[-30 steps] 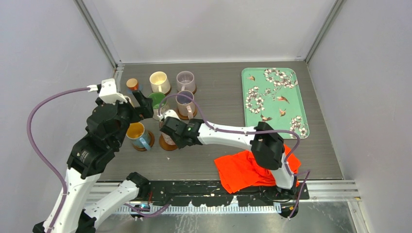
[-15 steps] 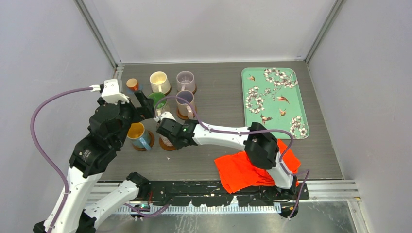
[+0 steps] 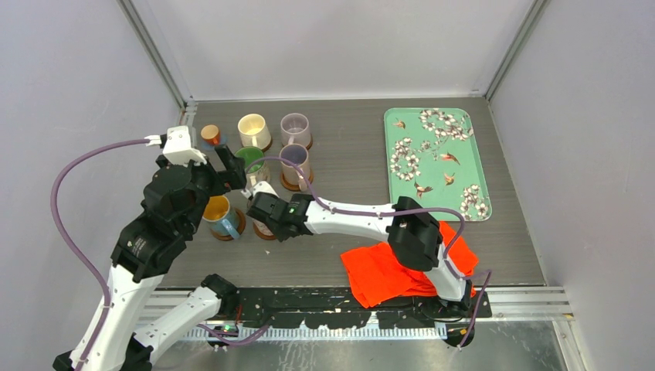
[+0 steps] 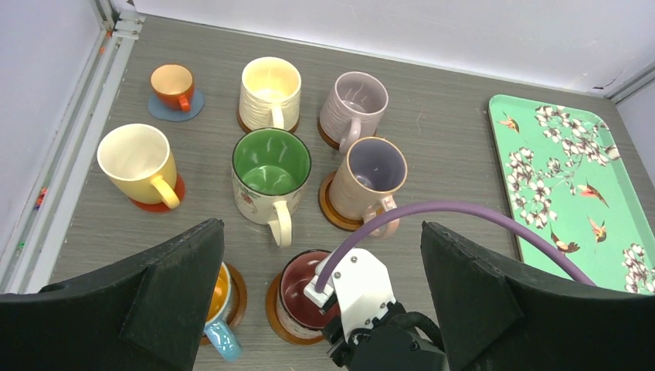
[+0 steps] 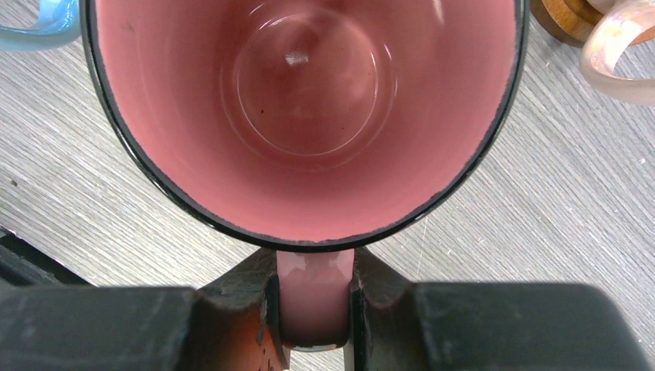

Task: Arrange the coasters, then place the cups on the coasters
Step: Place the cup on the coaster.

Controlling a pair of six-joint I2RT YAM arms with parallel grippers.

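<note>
Ok, right wrist: right gripper (image 5: 315, 297) is nearly closed, clamped on the handle of the maroon mug (image 5: 309, 116). The mug is upright and empty inside.

Left wrist: the mug sits centred over a brown coaster (image 4: 272, 297); can't tell if it's seated or just above. My read of the step: lower it straight and let go only once the base is flat. Then back out toward 6 o'clock along the handle, so the fingers don't drag it. Neighbours are tight: blue mug (image 4: 218, 309) just beside at 9 o'clock, peach mug (image 4: 369, 182) at 1. Left gripper (image 4: 320, 232) is spread wide, holding nothing. Green (image 4: 271, 166), cream (image 4: 269, 89), lilac (image 4: 354, 100) and yellow (image 4: 137, 154) mugs and the orange cup (image 4: 171, 81) are all empty. Can't see a coaster under green. Tray (image 4: 541, 216) has nothing on it.

Top: maroon mug is at 6 o'clock of the cluster, tray well apart at 3, orange cloth (image 3: 394, 267) at 4.
</note>
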